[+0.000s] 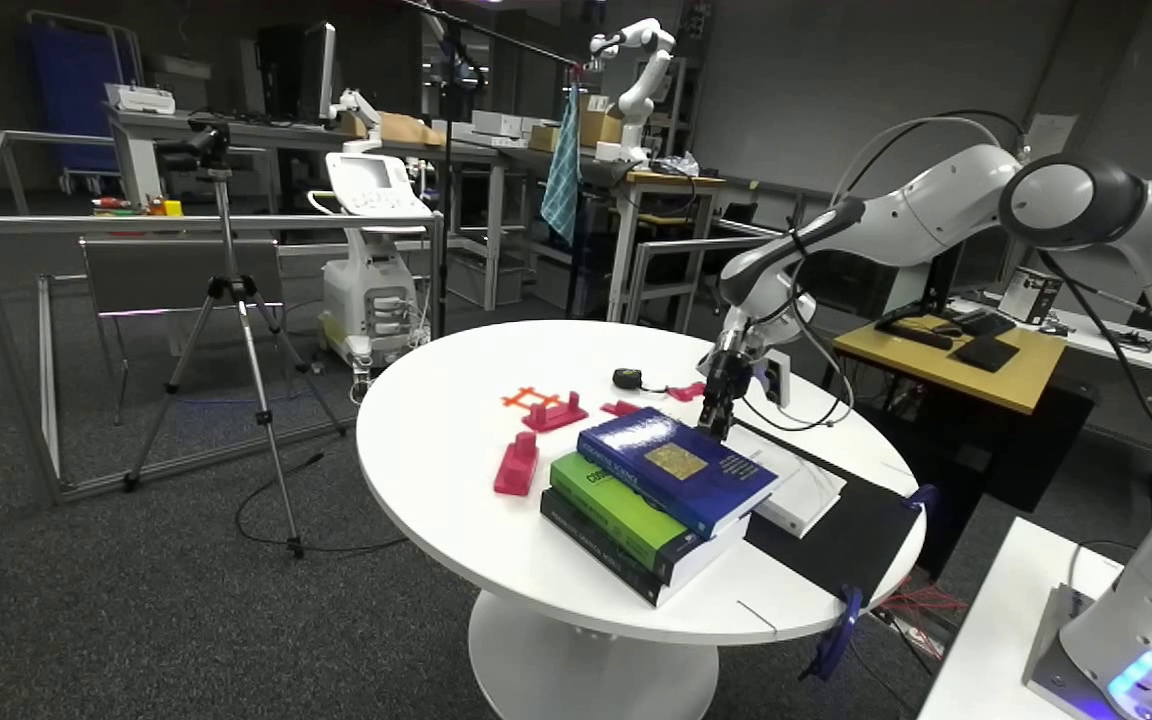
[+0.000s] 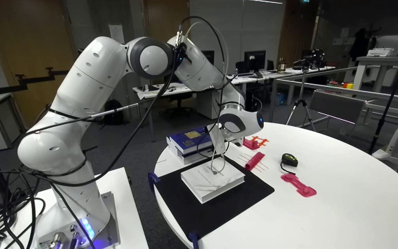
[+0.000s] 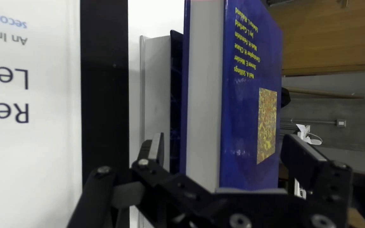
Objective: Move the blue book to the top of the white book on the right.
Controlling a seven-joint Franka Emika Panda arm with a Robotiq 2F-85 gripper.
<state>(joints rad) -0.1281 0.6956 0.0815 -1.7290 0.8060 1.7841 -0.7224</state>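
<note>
To my left on the round white table (image 1: 466,400), pinkish-red plastic pieces (image 1: 516,470) are lying, and then the glossy dark-blue hardcover book (image 1: 678,463) is resting on a bright green hardcover (image 1: 621,510), a black book (image 1: 596,542) lying beneath. Just beside it the black two-fingered metal gripper (image 3: 223,142) is standing with its jaws apart (in the wrist view the blue book's edge is showing between them), while farther right the rectangular white-covered book (image 1: 798,490) is lying on a black mat (image 1: 856,532).
</note>
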